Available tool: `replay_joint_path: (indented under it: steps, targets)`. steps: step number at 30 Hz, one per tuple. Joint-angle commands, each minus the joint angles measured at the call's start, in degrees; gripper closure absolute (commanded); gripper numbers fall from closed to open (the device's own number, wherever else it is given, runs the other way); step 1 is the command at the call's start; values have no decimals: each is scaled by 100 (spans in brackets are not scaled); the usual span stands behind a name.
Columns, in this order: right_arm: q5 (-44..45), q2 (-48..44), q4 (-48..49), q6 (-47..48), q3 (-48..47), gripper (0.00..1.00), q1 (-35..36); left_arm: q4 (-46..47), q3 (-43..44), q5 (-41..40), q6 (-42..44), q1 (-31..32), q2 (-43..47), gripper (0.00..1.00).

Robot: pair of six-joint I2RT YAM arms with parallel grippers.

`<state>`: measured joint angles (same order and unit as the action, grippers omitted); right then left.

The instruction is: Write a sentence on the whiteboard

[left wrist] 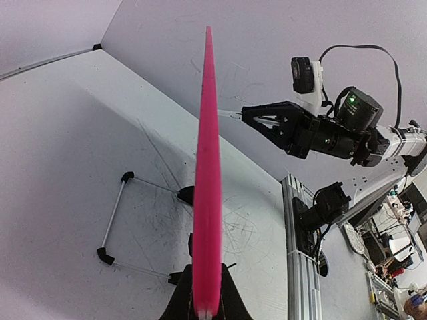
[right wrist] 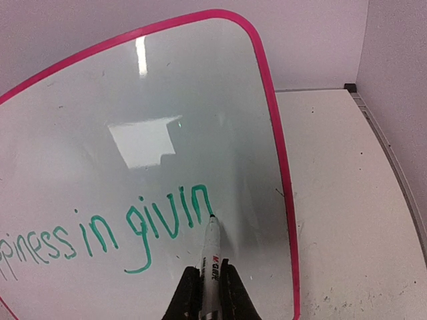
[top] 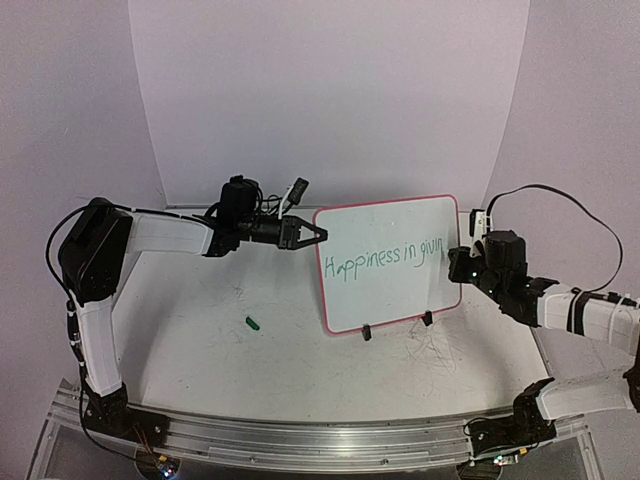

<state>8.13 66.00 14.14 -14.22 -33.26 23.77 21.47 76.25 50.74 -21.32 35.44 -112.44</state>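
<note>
I see the whiteboard (top: pixel 395 300) standing upright on the tabletop (top: pixel 190 340), on its two black clip feet. Left hand (top: pixel 312 234) is clamped shut on the board's left pink rim. Right hand (right wrist: pixel 209 277) is closed around a white marker (right wrist: pixel 212 247), tip touching the board just after the last letter. The sentence (right wrist: pixel 143 230), in green, reads "Happiness in givin" across mid-board. A small green piece (top: pixel 253 322) lies on the tabletop left of the board.
</note>
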Motion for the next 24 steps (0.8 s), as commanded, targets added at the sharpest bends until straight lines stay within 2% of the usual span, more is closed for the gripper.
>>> replay_joint_path:
  steps: [1, 9, 24]
  targets:
    - [-3, -78, 16, -47, -48, 100, -16, -258, -22, 166, 101, 192, 137, 100]
    - [76, -316, 124, -11, -170, 100, -30, -258, -46, 148, 117, 193, 168, 100]
    - [-154, 52, 451, 44, -299, 100, -328, -266, -54, 161, 119, 200, 164, 100]
